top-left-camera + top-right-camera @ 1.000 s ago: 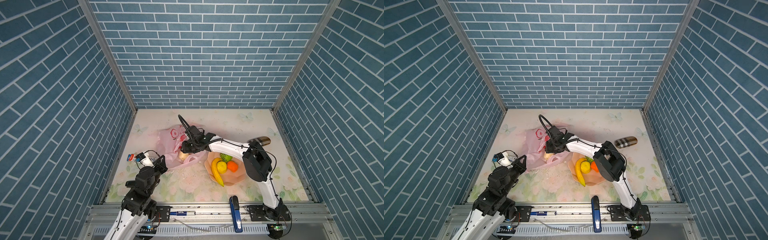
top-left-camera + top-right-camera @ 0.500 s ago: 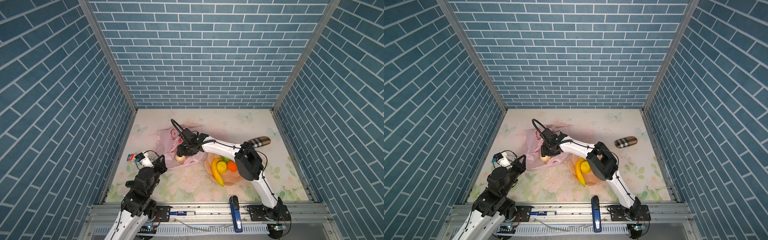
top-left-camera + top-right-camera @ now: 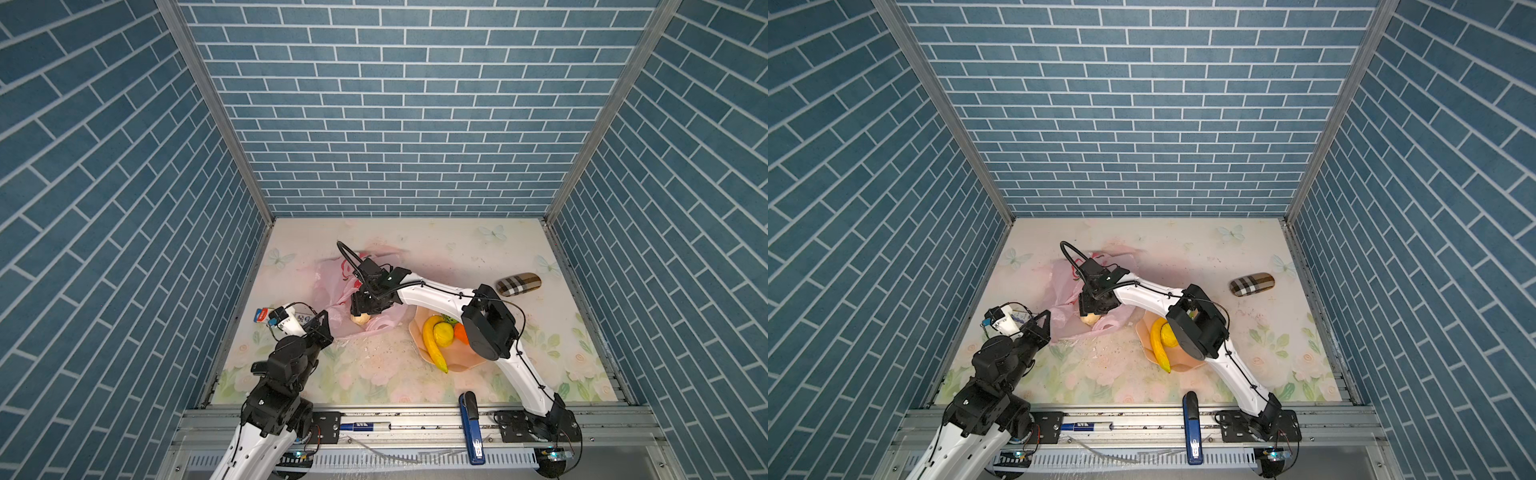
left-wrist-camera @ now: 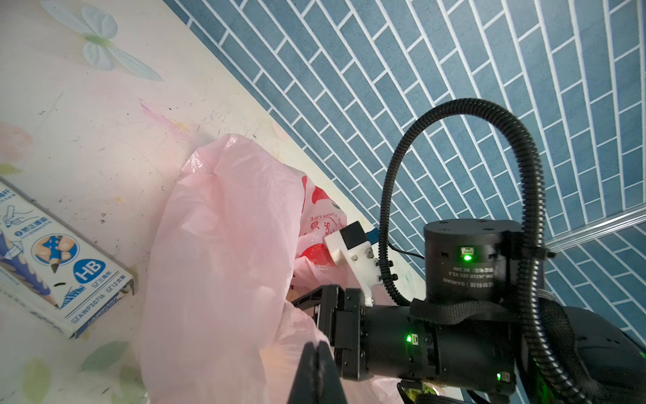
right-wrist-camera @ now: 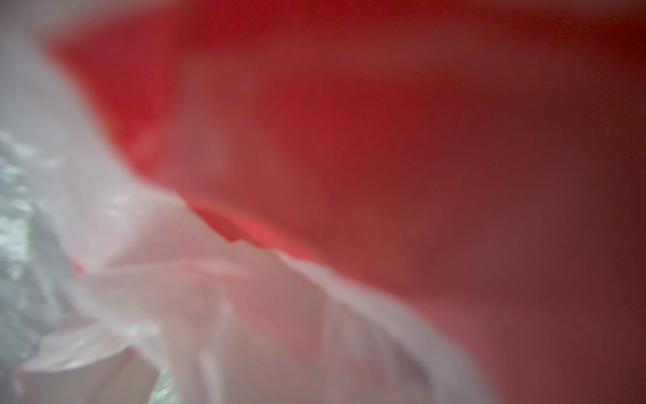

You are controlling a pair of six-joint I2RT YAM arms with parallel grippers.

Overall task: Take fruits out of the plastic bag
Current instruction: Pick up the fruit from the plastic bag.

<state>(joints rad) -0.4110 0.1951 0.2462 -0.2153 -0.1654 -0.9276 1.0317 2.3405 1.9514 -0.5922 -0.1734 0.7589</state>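
Top views: one floral table (image 3: pixel 374 386) with blue brick walls is shown; two arms are counted.
Bag: one plastic bag (image 3: pixel 328 286) (image 3: pixel 1059 286), pale pink with red print, is crumpled on the table, just beside the bowl on the left arm's side.
Bowl: one peach bowl (image 3: pixel 457 366) is set near the table's middle.
Fruits counted: five are in view.
Fruits in bowl: four, namely one banana (image 3: pixel 432 347), one lemon (image 3: pixel 444 332), one green bumpy fruit (image 3: pixel 448 319) and one orange (image 3: pixel 459 332).
Fruit at bag: one cream-white lumpy fruit (image 3: pixel 360 319) (image 3: pixel 1089 319) is seen at the bag's mouth.
Left arm: the left gripper (image 3: pixel 326 322) (image 4: pixel 316 367) is clenched on the bag's near edge, fingers pressed together.
Right arm: the right gripper (image 3: pixel 361 307) is set in the bag's mouth, above the cream fruit; its fingertips are hidden by film, so spread or closed cannot be told.
Right wrist view: only blurred pink film (image 5: pixel 209 314) and one red patch are shown.
Other items: one plaid case (image 3: pixel 518 284) and one pencil box (image 4: pixel 52 259).
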